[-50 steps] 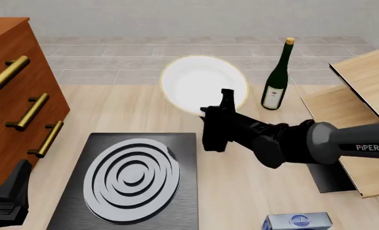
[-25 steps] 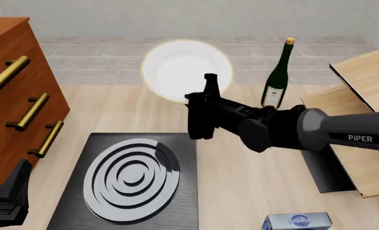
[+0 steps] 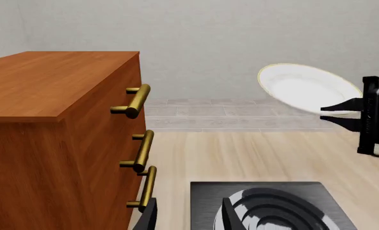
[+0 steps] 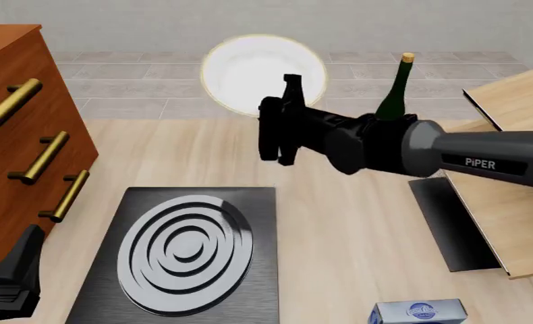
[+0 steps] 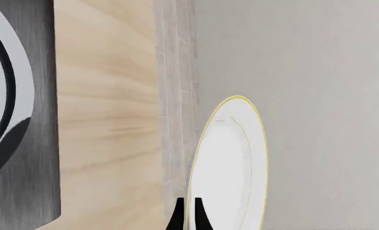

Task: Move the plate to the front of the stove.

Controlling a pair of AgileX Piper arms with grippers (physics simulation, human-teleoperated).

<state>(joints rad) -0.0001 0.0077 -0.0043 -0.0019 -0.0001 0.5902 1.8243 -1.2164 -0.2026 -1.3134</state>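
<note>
Right gripper pinches the plate by its rim, plate lifted off the table and tipped up, face toward the camera (fingers clamped thin on the edge in the right wrist view). Left gripper sits low at 8 o'clock, can't tell its opening. Near to far: stove at 6 o'clock, plate past it at 12, wine bottle at 1.

the table is light wood. on it sits the black stove with grey rings, a brown set of drawers at the left, a green bottle at the back, a dark mat on the right, and a small blue box at the near edge.
</note>
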